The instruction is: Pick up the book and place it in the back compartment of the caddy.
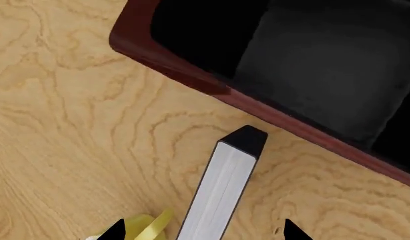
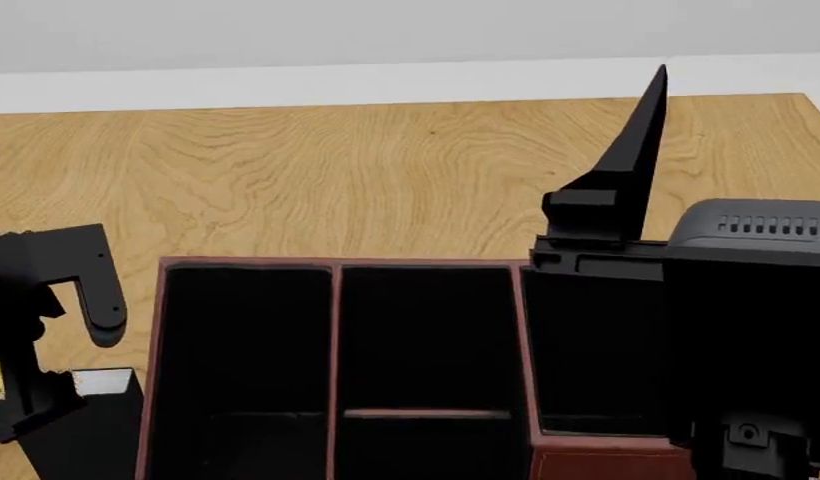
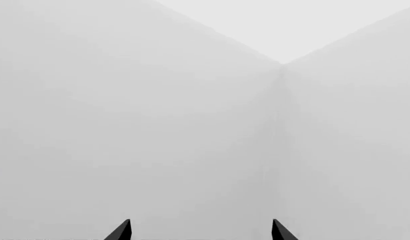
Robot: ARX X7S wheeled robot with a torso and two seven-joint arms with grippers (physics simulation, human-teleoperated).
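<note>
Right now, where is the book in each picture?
Left wrist view: the book stands on edge on the wooden table, pale pages showing, between the left gripper's fingertips, near the caddy's red-brown wall.
Head view: its pale top and dark cover show at the lower left, beside the caddy's left wall.
Right wrist view: not in it, only blank walls.
Shared landmark: the caddy's red-brown rim.

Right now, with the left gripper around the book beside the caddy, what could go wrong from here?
1. The book stands on edge between the left gripper fingertips, which look spread wider than it; closing off-centre could tip it.
2. It sits close to the caddy wall, so lifting could clip the rim.
3. A yellow object lies beside one fingertip and may get nudged.
</note>
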